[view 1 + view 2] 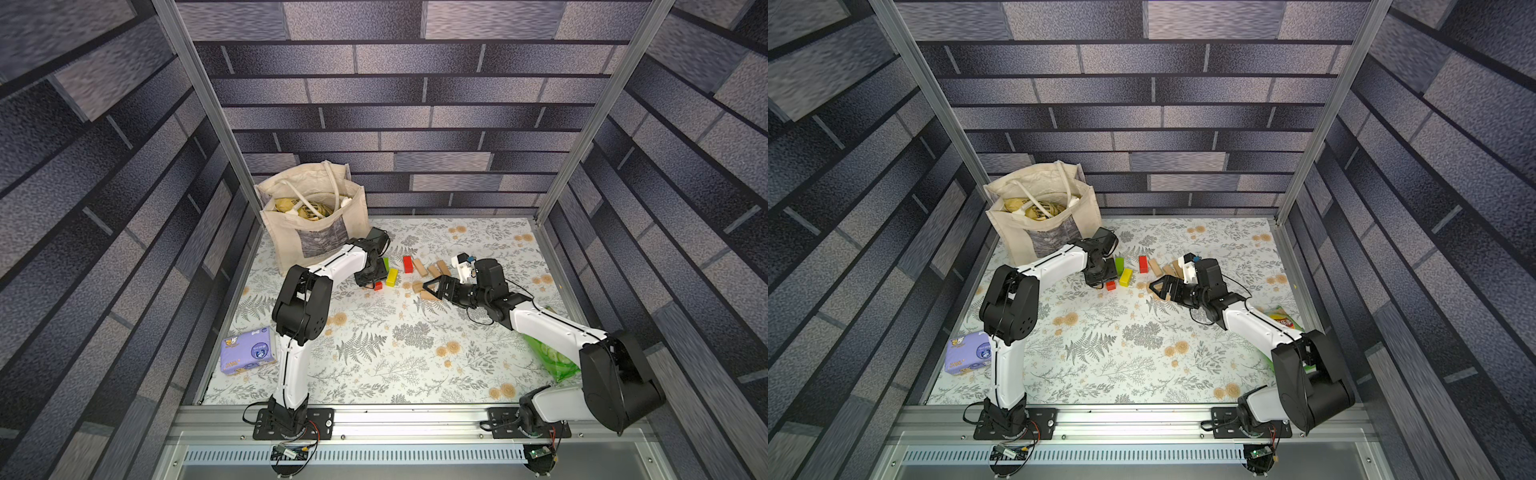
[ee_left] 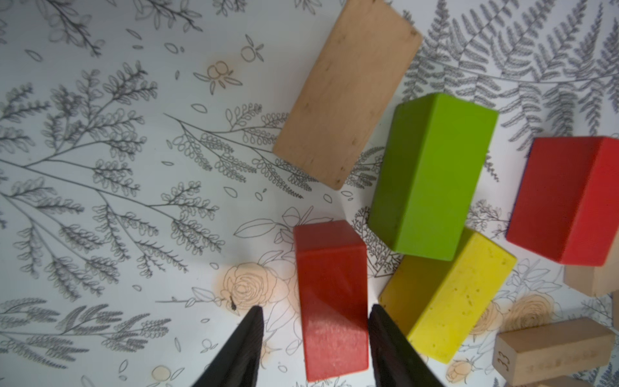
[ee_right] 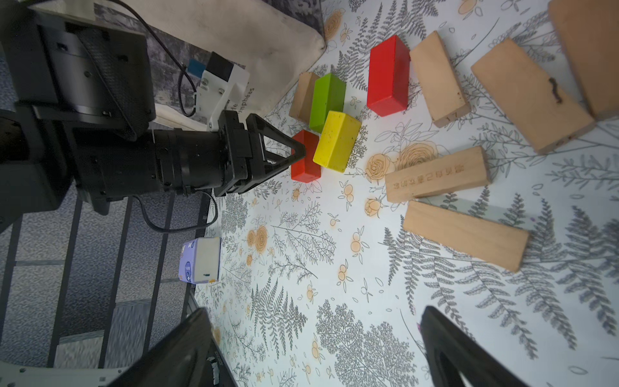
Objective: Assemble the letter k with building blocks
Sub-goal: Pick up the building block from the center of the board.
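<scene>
- Left gripper (image 2: pixel 315 308) half-spread, astride short red block (image 2: pixel 331 284) lying on tabletop (image 2: pixel 117 134); one finger against the block's side, a gap at the other.
- Taken from that block in both top views: green block (image 1: pixel 385 264) at 1 o'clock, yellow block (image 1: pixel 391 277) just beside at 2 o'clock, second red block (image 1: pixel 407 264) farther out at 2 o'clock.
- Plain wooden blocks (image 1: pixel 419 267) scattered at 3 o'clock, near right gripper (image 3: pixel 315 315), spread wide, nothing between its fingers.
- Tote bag (image 1: pixel 307 216) at 10 o'clock; tissue pack (image 1: pixel 248 351) at 8 o'clock, well apart.
</scene>
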Robot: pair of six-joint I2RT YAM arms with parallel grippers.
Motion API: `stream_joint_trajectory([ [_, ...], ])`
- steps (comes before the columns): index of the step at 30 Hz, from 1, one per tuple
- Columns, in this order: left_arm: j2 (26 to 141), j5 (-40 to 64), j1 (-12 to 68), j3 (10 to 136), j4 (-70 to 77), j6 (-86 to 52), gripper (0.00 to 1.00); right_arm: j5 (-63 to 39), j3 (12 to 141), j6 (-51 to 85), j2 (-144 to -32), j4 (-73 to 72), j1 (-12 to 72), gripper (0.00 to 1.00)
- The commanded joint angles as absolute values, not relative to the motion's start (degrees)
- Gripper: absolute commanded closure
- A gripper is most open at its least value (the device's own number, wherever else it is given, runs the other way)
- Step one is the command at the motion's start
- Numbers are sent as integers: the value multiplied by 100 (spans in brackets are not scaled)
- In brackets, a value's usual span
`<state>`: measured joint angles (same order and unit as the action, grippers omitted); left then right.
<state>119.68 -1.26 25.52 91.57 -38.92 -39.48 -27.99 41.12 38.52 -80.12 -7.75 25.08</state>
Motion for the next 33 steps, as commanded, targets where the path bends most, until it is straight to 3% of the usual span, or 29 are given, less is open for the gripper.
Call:
stream_joint_trajectory([
  [1, 12087, -147, 2600, 9421, -4162, -3978, 48, -2785, 4033, 4008, -7945, -1095, 2617, 0],
  [17, 12322, -394, 2593, 9678, -4622, -3845, 63, -2725, 4187, 4000, -8179, -1099, 2821, 0],
  [33, 11905, -568, 2798, 9460, -4857, -3211, 91, -2630, 4171, 3995, -8049, -943, 2915, 0],
])
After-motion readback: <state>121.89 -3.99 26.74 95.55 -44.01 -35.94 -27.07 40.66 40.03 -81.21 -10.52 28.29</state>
